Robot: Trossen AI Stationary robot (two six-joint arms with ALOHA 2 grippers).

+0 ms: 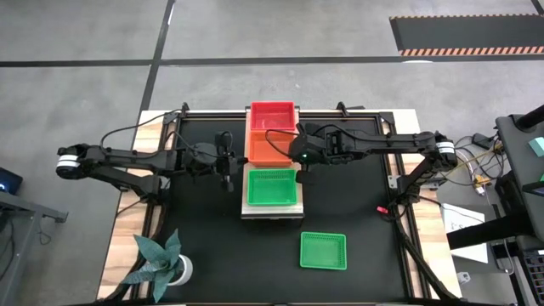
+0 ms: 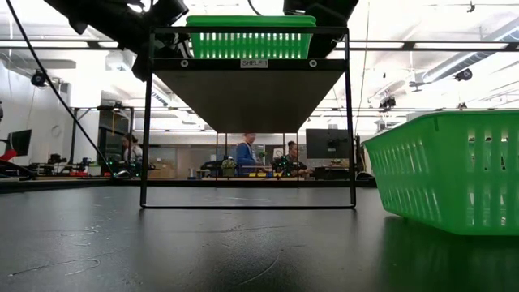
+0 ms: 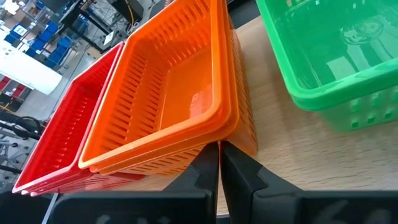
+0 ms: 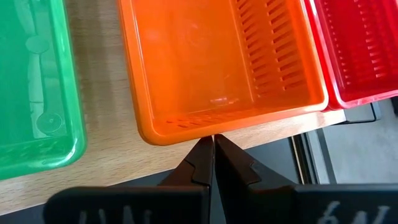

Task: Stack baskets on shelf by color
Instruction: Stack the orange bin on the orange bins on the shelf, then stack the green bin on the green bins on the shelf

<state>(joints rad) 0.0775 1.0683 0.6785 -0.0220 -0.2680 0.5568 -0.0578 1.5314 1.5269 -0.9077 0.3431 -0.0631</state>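
Observation:
On the raised light-wood shelf (image 1: 271, 212) stand a red basket stack (image 1: 272, 115) at the far end, an orange stack (image 1: 268, 146) in the middle and a green basket (image 1: 271, 186) at the near end. Another green basket (image 1: 323, 251) rests on the black tabletop at the near right. My left gripper (image 3: 219, 149) is shut at the orange stack's near-left corner. My right gripper (image 4: 213, 144) is shut at the orange stack's right side. My left gripper's shut fingertips (image 3: 210, 152) meet the orange stack just under its rim at the near-left corner (image 3: 225, 134). They come from the table's left, slanting down; nothing lies between them. My right gripper's shut fingertips (image 4: 205, 149) meet the outer edge of the top orange basket's rim (image 4: 211, 130), about midway along its right side. They come from the table's right, slanting down. The stack rests on the shelf.
A potted plant (image 1: 161, 259) stands at the table's near left corner. In the low view the shelf's black frame (image 2: 146, 122) lifts the board well above the tabletop. People sit in the room behind the table.

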